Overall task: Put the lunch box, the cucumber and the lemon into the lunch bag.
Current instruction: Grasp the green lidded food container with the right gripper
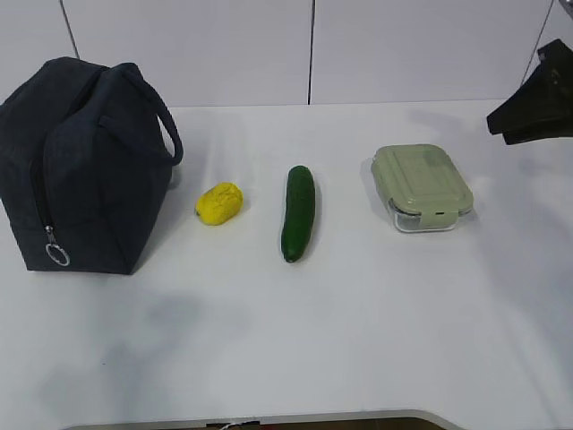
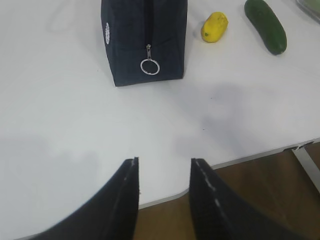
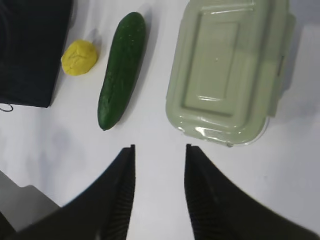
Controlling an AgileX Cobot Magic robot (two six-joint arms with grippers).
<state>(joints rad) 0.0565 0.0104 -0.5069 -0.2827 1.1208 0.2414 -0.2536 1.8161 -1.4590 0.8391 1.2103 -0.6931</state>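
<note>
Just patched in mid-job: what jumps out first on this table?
The dark navy lunch bag dominates the left side, zipped shut, its ring pull hanging low. To its right lie the lemon, the cucumber and the lidded lunch box in a row, all untouched on the white table.

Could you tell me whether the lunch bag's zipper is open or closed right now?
Closed: the lunch bag shows no gap, ring pull hanging at the zipper's lower end.

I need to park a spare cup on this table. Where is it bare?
Bare: the wide front strip of the table, nearer than the lunch bag, lemon, cucumber and lunch box. The middle row leaves only narrow gaps.
</note>
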